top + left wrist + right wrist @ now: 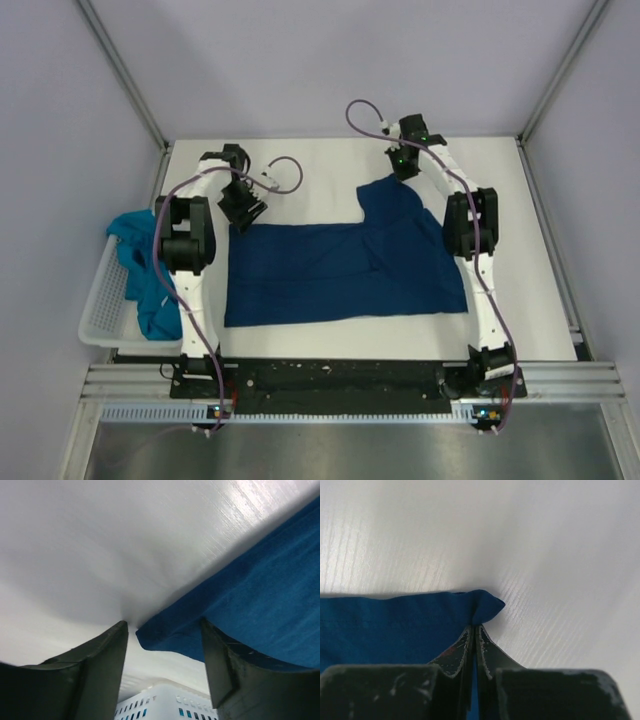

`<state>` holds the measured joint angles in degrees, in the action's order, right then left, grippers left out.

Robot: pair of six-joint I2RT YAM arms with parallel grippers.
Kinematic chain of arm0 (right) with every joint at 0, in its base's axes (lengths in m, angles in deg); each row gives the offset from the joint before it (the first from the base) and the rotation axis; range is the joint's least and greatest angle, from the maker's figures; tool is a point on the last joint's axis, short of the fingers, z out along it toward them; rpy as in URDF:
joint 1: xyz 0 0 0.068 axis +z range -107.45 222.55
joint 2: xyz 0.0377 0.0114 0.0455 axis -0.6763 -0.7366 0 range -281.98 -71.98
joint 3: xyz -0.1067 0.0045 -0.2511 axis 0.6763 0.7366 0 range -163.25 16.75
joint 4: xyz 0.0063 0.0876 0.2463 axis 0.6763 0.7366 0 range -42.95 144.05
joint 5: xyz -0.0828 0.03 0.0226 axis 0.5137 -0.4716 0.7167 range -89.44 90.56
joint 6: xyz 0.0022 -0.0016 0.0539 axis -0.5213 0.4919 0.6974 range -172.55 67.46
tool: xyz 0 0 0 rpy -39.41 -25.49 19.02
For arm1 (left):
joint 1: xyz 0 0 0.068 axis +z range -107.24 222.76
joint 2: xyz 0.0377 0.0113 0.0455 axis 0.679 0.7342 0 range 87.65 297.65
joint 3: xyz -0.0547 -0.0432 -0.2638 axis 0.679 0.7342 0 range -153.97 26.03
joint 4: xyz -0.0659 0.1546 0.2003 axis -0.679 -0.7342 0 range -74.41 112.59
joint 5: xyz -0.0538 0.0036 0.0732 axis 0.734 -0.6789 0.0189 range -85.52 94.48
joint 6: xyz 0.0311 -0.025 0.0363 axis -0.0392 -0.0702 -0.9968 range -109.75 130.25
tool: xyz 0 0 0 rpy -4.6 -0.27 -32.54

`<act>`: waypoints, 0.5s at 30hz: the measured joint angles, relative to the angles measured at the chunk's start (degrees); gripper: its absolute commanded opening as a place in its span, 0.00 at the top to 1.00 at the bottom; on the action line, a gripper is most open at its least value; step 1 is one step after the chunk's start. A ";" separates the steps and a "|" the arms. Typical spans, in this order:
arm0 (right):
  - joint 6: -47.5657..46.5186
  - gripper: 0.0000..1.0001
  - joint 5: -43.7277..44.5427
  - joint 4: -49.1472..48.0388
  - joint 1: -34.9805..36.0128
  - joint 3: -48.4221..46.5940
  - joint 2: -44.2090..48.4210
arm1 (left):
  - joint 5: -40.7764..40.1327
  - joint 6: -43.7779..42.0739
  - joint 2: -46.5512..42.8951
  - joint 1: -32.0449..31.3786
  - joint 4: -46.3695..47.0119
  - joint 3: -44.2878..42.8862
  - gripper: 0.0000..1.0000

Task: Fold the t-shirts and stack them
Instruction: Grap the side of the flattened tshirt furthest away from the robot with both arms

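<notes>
A dark navy t-shirt (330, 270) lies spread flat on the white table (310, 160), its right part folded up toward the back. My left gripper (245, 208) is at the shirt's back-left corner. In the left wrist view it (165, 627) is open, and the corner of navy cloth (260, 590) lies between its fingers. My right gripper (398, 168) is at the back-right corner. In the right wrist view it (475, 626) is shut on a pinched tip of the navy t-shirt (390, 625). A teal t-shirt (140, 270) hangs crumpled over the basket.
A white plastic lattice basket (100, 310) sits on the table at its left edge, and its wall (165, 705) shows below the left fingers. Metal frame posts rise at the table's back corners. Both arms' cables loop over the back of the table.
</notes>
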<state>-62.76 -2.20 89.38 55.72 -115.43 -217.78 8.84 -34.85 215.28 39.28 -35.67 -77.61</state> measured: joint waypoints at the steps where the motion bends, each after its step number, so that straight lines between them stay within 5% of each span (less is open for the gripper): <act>1: -0.26 1.00 -0.42 0.07 0.11 0.00 0.00 | 0.15 -0.04 0.04 0.02 -0.28 -0.22 0.49; 3: -0.61 1.00 -1.33 0.17 0.17 0.02 0.04 | 0.57 -0.24 0.04 0.02 -0.81 -0.24 0.72; 4: -0.72 1.00 -1.90 0.15 0.09 0.11 0.17 | 0.76 -0.35 0.04 0.02 -1.22 -0.24 1.00; 9: -0.68 1.00 -4.68 0.68 -0.33 4.42 3.02 | 0.81 -0.66 -0.28 -0.02 -1.29 0.48 1.00; 15: -0.26 1.00 -7.67 1.40 -0.17 20.83 15.10 | 1.20 -0.66 -7.04 -0.04 2.89 7.72 1.00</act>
<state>-63.03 -9.87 90.78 55.55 -94.60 -202.67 10.04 -35.50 208.25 39.23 -32.78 -69.89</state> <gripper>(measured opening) 0.005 0.014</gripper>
